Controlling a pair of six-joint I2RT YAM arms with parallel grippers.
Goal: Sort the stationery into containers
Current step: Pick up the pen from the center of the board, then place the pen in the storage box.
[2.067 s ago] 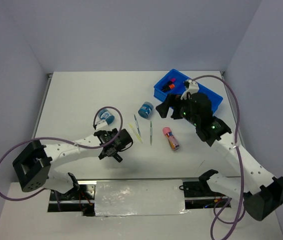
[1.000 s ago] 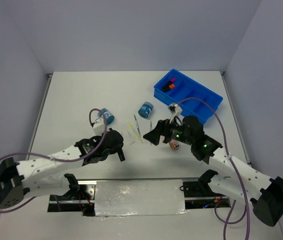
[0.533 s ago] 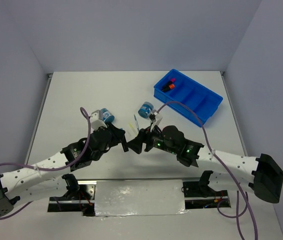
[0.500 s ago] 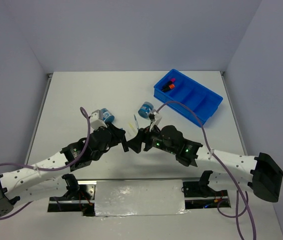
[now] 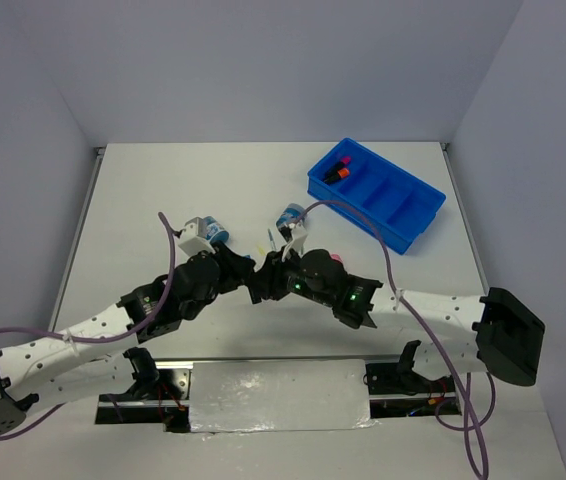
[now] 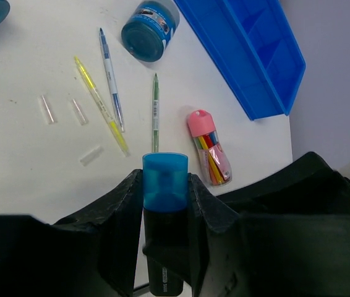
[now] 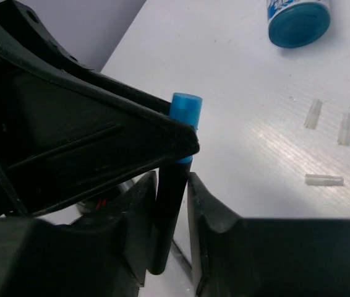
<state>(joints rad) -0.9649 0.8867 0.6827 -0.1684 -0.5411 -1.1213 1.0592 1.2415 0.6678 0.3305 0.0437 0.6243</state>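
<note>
The left claw (image 6: 164, 178) pinches a blue-capped highlighter (image 6: 165, 189) at its cap end and holds it clear of the white desk (image 5: 163, 190). The right claw (image 7: 172, 179) meets it head-on, its fingers close on either side of the black barrel below the cap; I cannot tell whether they actually press on it. Seen from above, the two claws are nose to nose at the near middle of the desk, well apart from the blue tray (image 5: 375, 195) at the far right. Two highlighters (image 5: 338, 168), orange- and pink-capped, lie in the tray's far end compartment. On the desk lie a round blue tub (image 6: 150, 30), a blue pen (image 6: 111, 80), a yellow pen (image 6: 101, 105), a green pen (image 6: 155, 111), a pink-capped tube (image 6: 209, 148) and three small clear pieces (image 6: 78, 111). A second blue tub (image 5: 213, 233) sits farther left.
</note>
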